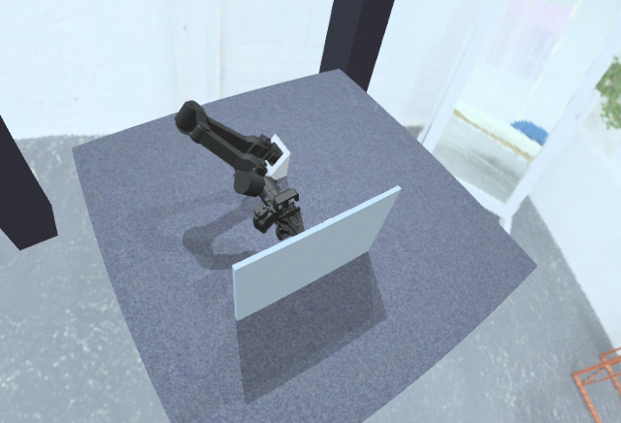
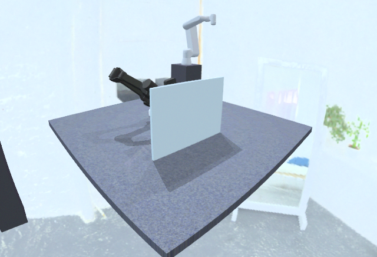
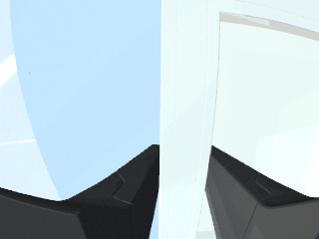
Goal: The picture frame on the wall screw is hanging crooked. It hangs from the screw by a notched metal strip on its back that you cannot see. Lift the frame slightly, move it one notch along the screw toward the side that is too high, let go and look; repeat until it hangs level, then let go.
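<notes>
The picture frame [image 3: 186, 90] shows only in the wrist view, as a pale border strip with a grey-green picture area to its right. The light blue wall panel [image 3: 90, 80] [image 1: 315, 263] [image 2: 185, 117] stands upright and hides the frame in the top and exterior views. My gripper [image 3: 181, 154] is narrowed around the frame's left border strip, one finger at its outer edge and one at its inner edge, and is shut on it. In the top view the fingers reach behind the panel; in the exterior view the panel hides them. The screw is hidden, and the frame's tilt cannot be told.
The panel stands on the blue-grey table [image 1: 426, 258] [image 2: 198, 199]. A white block [image 1: 281, 168] is beside the arm. A dark pillar [image 1: 356, 32] [image 2: 185, 72] with a light grey arm [image 2: 192, 39] stands beyond the table. Another dark pillar [image 1: 19, 198] [image 2: 9, 193] is at the left.
</notes>
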`<move>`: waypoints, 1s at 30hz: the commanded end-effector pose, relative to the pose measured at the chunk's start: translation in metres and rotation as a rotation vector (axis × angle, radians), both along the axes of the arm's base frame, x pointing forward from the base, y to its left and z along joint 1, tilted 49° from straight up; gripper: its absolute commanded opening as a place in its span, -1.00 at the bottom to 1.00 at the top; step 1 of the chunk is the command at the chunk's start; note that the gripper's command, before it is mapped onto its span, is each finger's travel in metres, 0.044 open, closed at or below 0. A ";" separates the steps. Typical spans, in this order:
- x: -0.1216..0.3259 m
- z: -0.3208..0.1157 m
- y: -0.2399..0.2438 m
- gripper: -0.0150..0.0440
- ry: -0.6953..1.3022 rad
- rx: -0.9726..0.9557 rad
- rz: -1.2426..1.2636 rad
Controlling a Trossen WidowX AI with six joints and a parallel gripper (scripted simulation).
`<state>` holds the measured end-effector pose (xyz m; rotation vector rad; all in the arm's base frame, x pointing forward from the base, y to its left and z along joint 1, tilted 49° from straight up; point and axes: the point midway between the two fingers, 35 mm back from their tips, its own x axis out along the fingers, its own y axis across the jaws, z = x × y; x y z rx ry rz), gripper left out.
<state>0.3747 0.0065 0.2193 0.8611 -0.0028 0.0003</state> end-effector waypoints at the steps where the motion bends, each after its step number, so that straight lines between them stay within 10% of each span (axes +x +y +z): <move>1: 0.000 0.000 0.001 -0.39 -0.001 -0.001 0.003; 30: 0.000 0.005 0.004 -0.49 0.000 -0.001 0.003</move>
